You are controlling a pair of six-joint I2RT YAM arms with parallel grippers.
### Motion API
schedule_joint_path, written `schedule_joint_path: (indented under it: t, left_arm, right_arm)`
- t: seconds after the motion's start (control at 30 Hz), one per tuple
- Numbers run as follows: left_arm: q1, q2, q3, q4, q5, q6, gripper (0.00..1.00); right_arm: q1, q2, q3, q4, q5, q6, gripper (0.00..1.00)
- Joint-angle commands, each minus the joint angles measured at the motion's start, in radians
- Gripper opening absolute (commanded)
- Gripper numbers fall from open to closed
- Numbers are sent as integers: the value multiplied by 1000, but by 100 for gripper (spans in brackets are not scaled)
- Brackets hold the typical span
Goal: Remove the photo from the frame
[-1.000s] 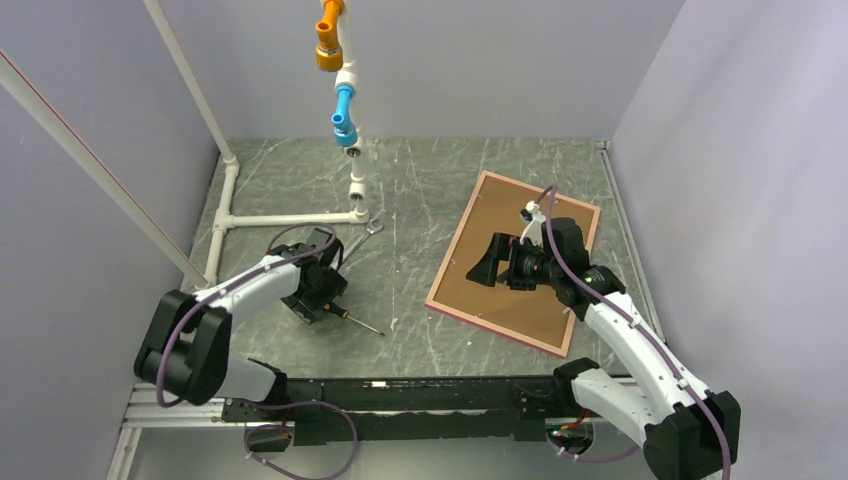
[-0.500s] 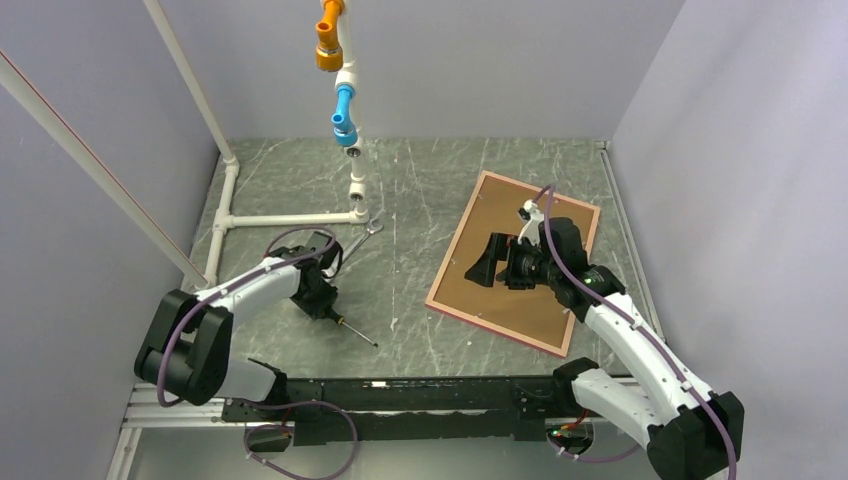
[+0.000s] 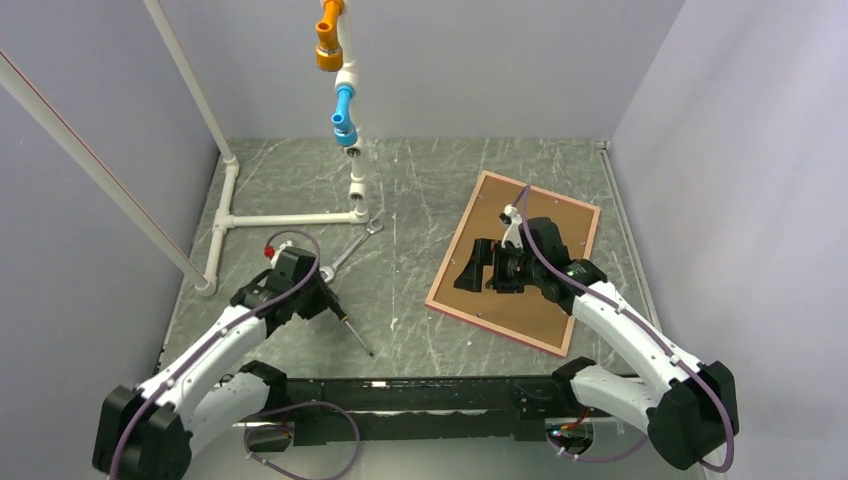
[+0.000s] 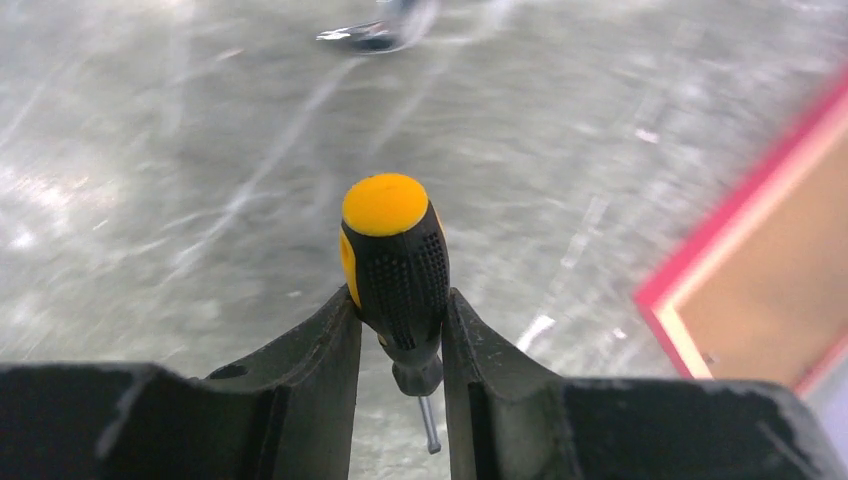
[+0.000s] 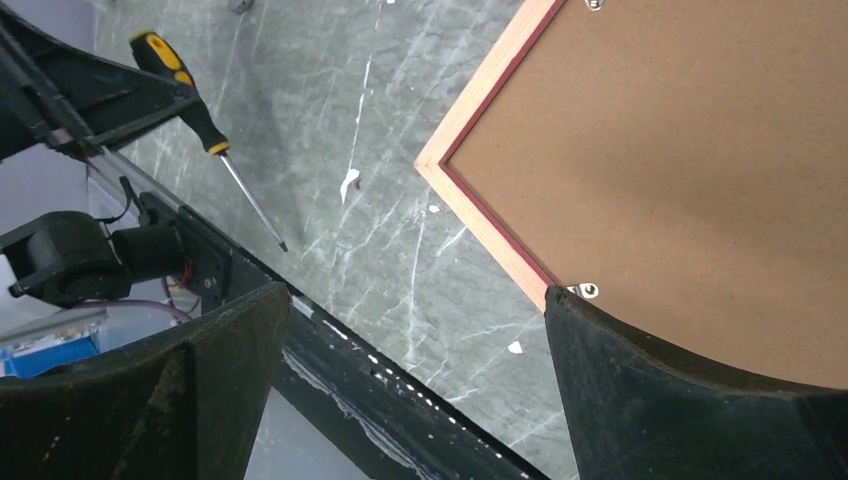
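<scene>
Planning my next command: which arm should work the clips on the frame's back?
Left, probably: the left claw grips the screwdriver suited to the clips. The right claw is open above the frame, holding nothing.

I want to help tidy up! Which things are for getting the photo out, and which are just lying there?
For the job: frame; screwdriver, probably, held in the left gripper.
Lying about: wrench; white pipes.
</scene>
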Motion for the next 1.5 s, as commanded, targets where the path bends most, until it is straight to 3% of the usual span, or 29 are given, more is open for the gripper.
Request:
schedule_joint_path:
  t: [0.0, 0.13, 0.3, 0.57, 0.77, 1.0, 1.17, 1.27, 1.43, 1.47]
  left_arm:
    - [1, -119, -16, 268, 237, 255, 0]
    - [1, -178, -68, 535, 478, 339, 0]
    - [1, -193, -142, 875, 749, 322, 0]
    - [-32, -98, -144, 1188, 1056, 294, 0]
    - [-97, -29, -90, 1191, 1089, 319, 0]
    - [-127, 55, -113, 1440, 1130, 182, 0]
    - [-139, 91, -102, 1472, 1141, 158, 0]
    - [-141, 85, -93, 1438, 1138, 178, 0]
    - [-141, 50, -95, 1363, 1108, 209, 0]
    - [-142, 40, -95, 1327, 1086, 216, 2]
  right_arm:
    - [30, 29, 49, 73, -37, 34, 100]
    - [44, 51, 41, 155, -123, 76, 100]
    - [70, 55, 36, 267, -212, 153, 98]
    - [87, 103, -8, 637, -400, 364, 73]
    - [122, 179, 41, 786, -453, 454, 70]
    - [200, 275, 44, 985, -528, 519, 66]
    - [263, 315, 68, 980, -537, 482, 61]
    - [281, 320, 71, 963, -524, 465, 45]
    - [280, 284, 44, 971, -477, 466, 0]
    - [279, 271, 49, 938, -452, 449, 0]
